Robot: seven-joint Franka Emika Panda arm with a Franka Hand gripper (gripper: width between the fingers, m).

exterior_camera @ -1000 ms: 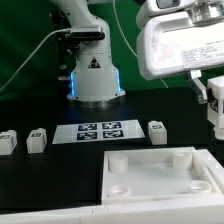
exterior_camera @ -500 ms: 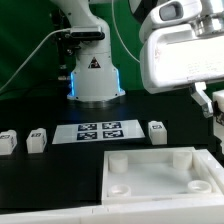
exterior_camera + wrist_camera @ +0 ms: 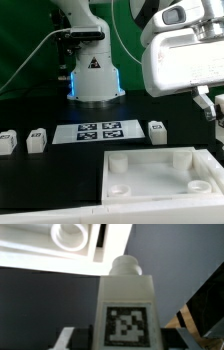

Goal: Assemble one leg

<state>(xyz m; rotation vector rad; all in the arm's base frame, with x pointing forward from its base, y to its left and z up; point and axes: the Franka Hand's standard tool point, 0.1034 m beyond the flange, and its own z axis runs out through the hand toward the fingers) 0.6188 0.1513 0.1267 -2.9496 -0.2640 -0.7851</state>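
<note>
My gripper [image 3: 213, 100] is at the exterior view's right edge, above the table, shut on a leg [image 3: 217, 108]. In the wrist view the gripper [image 3: 125, 341] holds this white leg [image 3: 126, 297] between its fingers [image 3: 72, 338]. The leg's black-and-white tag faces the camera and its rounded peg end points away. The large white board with round corner sockets [image 3: 160, 172] lies at the front. One socket corner [image 3: 62, 241] shows beyond the leg's tip. Three more legs lie on the black table: two at the left [image 3: 8, 142] [image 3: 37, 140], one by the board [image 3: 157, 131].
The marker board [image 3: 98, 131] lies flat on the table in front of the robot base [image 3: 95, 75]. Cables hang behind the base. A wooden edge [image 3: 200, 328] shows beside the held leg in the wrist view.
The hand with the leg has shifted slightly to the exterior view's right and a little lower. The parts on the table have not moved.
</note>
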